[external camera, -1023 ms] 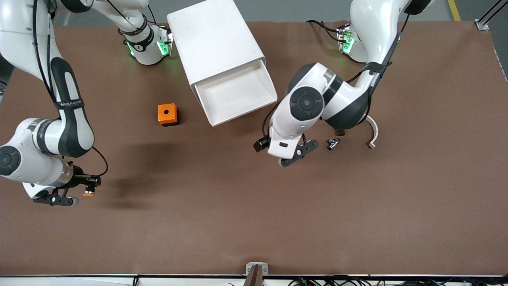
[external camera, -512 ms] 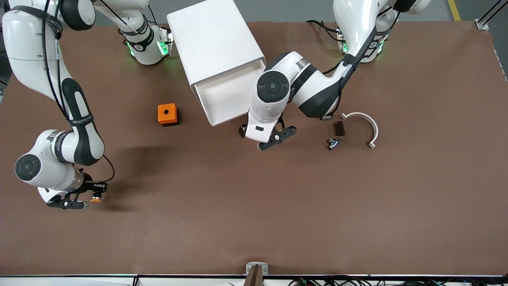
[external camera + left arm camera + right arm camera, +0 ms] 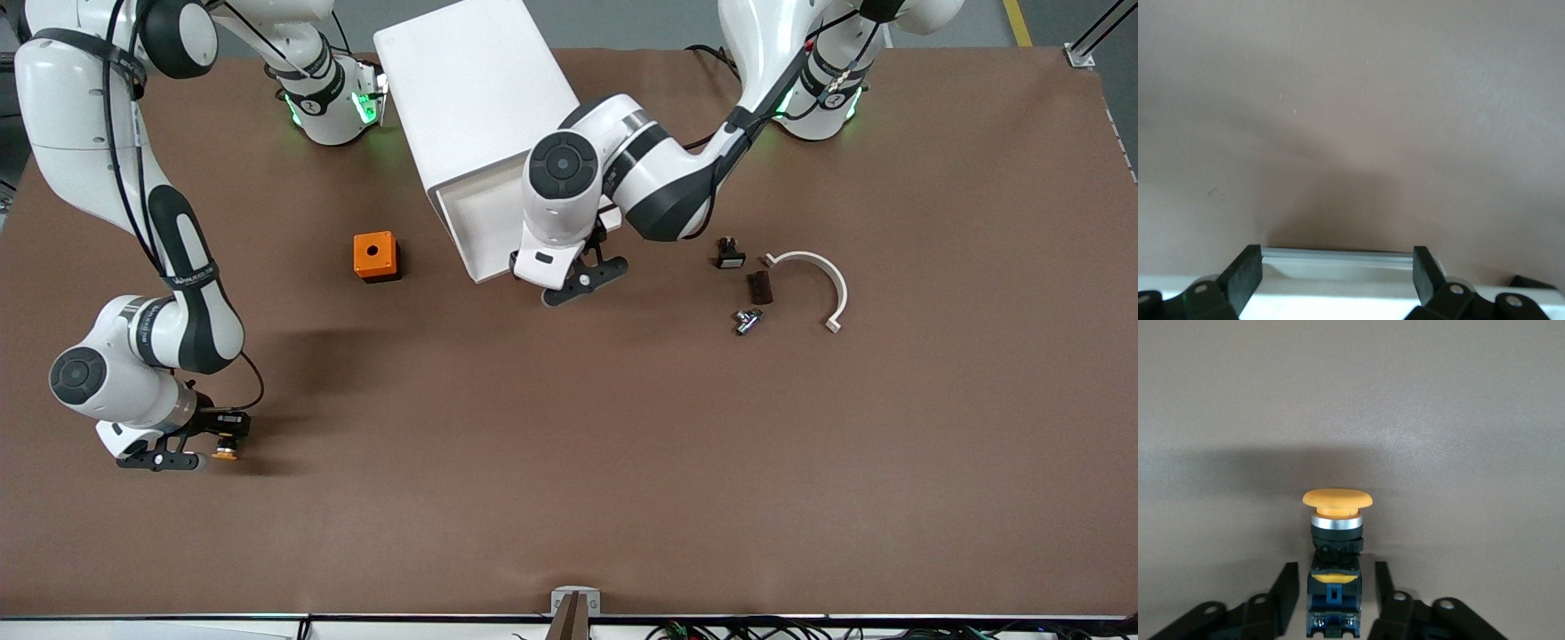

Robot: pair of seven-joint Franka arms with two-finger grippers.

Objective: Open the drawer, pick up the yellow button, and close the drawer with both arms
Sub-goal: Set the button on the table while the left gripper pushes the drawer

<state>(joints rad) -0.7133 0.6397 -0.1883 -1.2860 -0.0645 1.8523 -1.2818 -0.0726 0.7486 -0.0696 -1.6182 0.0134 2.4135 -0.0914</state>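
The white cabinet [image 3: 471, 89] has its uppermost drawer [image 3: 484, 222] pulled out. My left gripper [image 3: 584, 282] is open at the drawer's front edge. In the left wrist view the fingers [image 3: 1245, 277] straddle the drawer's front lip [image 3: 1338, 257]. My right gripper [image 3: 200, 455] is low over the table toward the right arm's end. It is open around the button [image 3: 224, 451]. In the right wrist view the button [image 3: 1336, 550] shows an orange cap, black body and blue end. A small gap shows between it and each finger [image 3: 1285, 590].
An orange cube box [image 3: 375, 256] with a hole sits beside the drawer. Toward the left arm's end lie a black part with a white face [image 3: 730, 255], a dark flat piece [image 3: 758, 286], a small metal part [image 3: 745, 320] and a white curved strip [image 3: 827, 280].
My left arm has swung from beside the small parts to the drawer's front edge. My right gripper has moved a little nearer the front camera and lower with the button.
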